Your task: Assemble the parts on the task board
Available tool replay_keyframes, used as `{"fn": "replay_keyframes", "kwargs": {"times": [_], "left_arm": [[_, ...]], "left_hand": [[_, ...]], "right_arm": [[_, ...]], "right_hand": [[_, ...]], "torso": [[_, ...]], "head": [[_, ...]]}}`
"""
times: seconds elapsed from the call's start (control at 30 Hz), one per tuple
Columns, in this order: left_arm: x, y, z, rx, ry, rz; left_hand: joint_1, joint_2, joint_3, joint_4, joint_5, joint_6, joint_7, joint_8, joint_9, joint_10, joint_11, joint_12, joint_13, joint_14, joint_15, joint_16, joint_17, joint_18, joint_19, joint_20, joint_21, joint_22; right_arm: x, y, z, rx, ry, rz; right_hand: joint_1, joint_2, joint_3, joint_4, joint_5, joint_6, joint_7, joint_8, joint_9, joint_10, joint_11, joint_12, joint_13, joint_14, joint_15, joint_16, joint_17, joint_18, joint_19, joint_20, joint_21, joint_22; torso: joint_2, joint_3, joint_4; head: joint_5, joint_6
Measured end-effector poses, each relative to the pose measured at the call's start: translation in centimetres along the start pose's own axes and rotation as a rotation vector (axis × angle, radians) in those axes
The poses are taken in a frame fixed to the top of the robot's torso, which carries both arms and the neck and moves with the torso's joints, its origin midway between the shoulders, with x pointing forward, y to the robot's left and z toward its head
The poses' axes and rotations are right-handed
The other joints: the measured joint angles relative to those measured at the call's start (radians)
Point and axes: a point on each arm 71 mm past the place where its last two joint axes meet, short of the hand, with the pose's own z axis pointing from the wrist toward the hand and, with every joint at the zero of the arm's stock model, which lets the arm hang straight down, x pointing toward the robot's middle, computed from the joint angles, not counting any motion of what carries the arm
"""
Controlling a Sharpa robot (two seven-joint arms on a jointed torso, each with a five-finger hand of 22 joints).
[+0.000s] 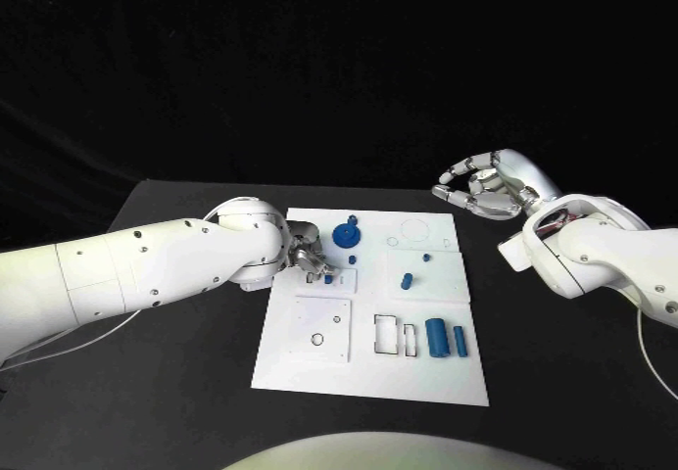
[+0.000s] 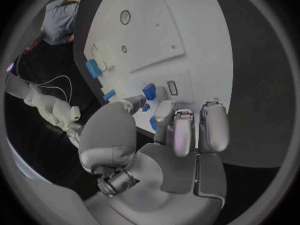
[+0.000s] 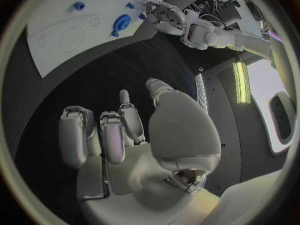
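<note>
The left hand (image 1: 309,258) is down at the far-left part of the flat white task board (image 1: 424,377), its silver fingers (image 2: 181,130) curled toward a small blue block (image 1: 328,279) lying at a little rectangular recess just under the fingertips. In the left wrist view the fingertips sit right at that block and at a second small blue piece (image 2: 149,91) just beyond it, but I cannot tell whether anything is actually pinched or merely touched. My read is that this is the step of seating a small part into its slot. The next move would call for a careful press straight down, with the part squared to the recess so it does not cock sideways.

The left arm reaches in low, with the wrist bent down over the board. The right hand (image 1: 488,186) hangs in the air well away from the board's far-right corner. Its fingers are loosely curled and apart, holding nothing, and its palm is turned toward the board.

Just past the left hand's fingertips stands a round blue disc-shaped part (image 1: 348,236). Farther toward the right hand sits a short blue peg (image 1: 406,282). Two upright blue cylinders (image 1: 447,338) lie on the board's near side, well clear of both hands.
</note>
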Motion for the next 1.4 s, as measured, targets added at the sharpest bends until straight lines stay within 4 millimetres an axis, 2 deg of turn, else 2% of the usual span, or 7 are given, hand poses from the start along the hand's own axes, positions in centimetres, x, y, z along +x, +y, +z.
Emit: {"fn": "replay_keyframes", "kwargs": {"times": [0.47,0.57,0.67,0.77,0.9,1.1,1.4], "left_arm": [[-1.7,0.0,-1.5,0.030,-0.041,-0.078],[-2.6,0.3,-2.0,0.029,-0.058,-0.090],[-3.9,0.7,-2.4,0.021,-0.081,-0.097],[-5.6,1.5,-2.5,0.000,-0.107,-0.107],[-7.2,2.5,-2.2,-0.036,-0.125,-0.117],[-8.4,2.9,-1.2,-0.067,-0.123,-0.108],[-8.8,3.2,0.2,-0.110,-0.091,-0.064]], "left_hand": [[-0.002,0.003,-0.007,-0.004,0.000,0.000,0.000,0.000,0.000,0.000,0.000,-0.008,-0.018,0.000,0.000,0.000,0.000,0.000,0.000,0.000,0.000,-0.007],[0.011,0.002,-0.017,-0.005,0.004,-0.019,0.014,-0.014,0.000,-0.028,0.005,-0.042,-0.054,0.000,0.000,-0.007,0.000,0.000,-0.010,0.001,-0.011,-0.032],[0.032,-0.007,-0.023,-0.005,0.004,-0.055,0.026,-0.043,-0.009,-0.055,0.018,-0.076,-0.093,0.000,0.000,-0.013,0.000,0.000,-0.027,0.007,-0.027,-0.057],[0.052,-0.015,-0.037,-0.005,0.004,-0.083,0.043,-0.075,-0.028,-0.081,0.030,-0.107,-0.129,-0.002,0.013,-0.022,0.000,0.000,-0.044,0.014,-0.044,-0.086],[0.070,-0.023,-0.051,-0.005,0.004,-0.098,0.052,-0.102,-0.046,-0.095,0.044,-0.120,-0.149,-0.002,0.021,-0.022,0.000,0.000,-0.049,0.020,-0.048,-0.094],[0.071,-0.022,-0.053,-0.005,0.004,-0.098,0.052,-0.103,-0.050,-0.095,0.044,-0.120,-0.151,0.000,0.022,-0.022,0.000,0.000,-0.049,0.020,-0.048,-0.094],[0.071,-0.022,-0.061,-0.002,0.004,-0.098,0.052,-0.109,-0.055,-0.095,0.044,-0.120,-0.148,0.000,0.022,-0.022,0.000,0.000,-0.049,0.020,-0.048,-0.084]], "right_arm": [[0.1,-0.2,0.0,0.005,0.001,0.000],[0.1,-0.3,0.0,0.006,0.001,0.000],[0.1,-0.3,0.0,0.007,0.001,-0.001],[0.1,-0.4,-0.1,0.008,0.000,-0.001],[0.1,-0.4,0.0,0.009,0.000,-0.001],[0.2,-0.3,0.0,0.009,0.001,0.000],[0.2,-0.3,0.0,0.008,0.003,0.000]], "right_hand": [[-0.001,0.001,-0.008,-0.003,0.005,0.000,0.000,0.000,0.000,0.000,0.000,0.000,0.000,0.000,0.000,0.000,0.000,0.000,0.000,0.000,0.000,0.000],[-0.001,0.001,-0.008,-0.003,0.005,0.000,0.000,0.000,0.000,0.000,0.000,0.000,0.000,0.000,0.000,0.000,0.000,0.000,0.000,0.000,0.000,0.000],[-0.001,0.001,-0.008,-0.003,0.005,0.000,0.000,0.000,0.000,0.000,0.000,0.000,0.000,0.000,0.000,0.000,0.000,0.000,0.000,0.000,0.000,0.000],[-0.001,0.001,-0.008,-0.003,0.005,0.000,0.000,0.004,0.000,0.000,0.000,0.000,0.000,0.000,0.000,0.000,0.000,0.000,0.000,0.000,0.000,0.000],[-0.001,0.001,-0.008,-0.003,0.005,0.000,0.000,0.004,0.000,0.000,0.000,0.000,0.000,0.000,0.000,0.000,0.000,0.000,0.000,0.000,0.000,0.000],[-0.001,0.001,-0.008,-0.003,0.005,-0.004,-0.004,0.004,0.000,0.000,0.000,0.000,0.000,0.000,0.000,0.000,0.001,0.000,0.000,0.000,0.000,0.001],[0.003,0.005,-0.008,-0.003,0.009,-0.004,-0.004,0.004,0.000,0.000,0.000,0.000,0.000,0.000,0.000,0.000,0.001,0.000,0.000,0.000,0.000,0.000]], "torso": [[-0.001,0.0006,-0.0006],[-0.001,0.0012,-0.0006],[-0.001,0.0015,0.0000],[-0.001,0.0015,0.0000],[0.000,0.0017,0.0000],[0.002,0.0011,-0.0009],[0.003,0.0005,-0.0005]], "head": [[-0.005,0.006],[-0.005,0.008],[-0.007,0.011],[-0.007,0.015],[-0.007,0.019],[-0.004,0.024],[-0.002,0.023]]}}
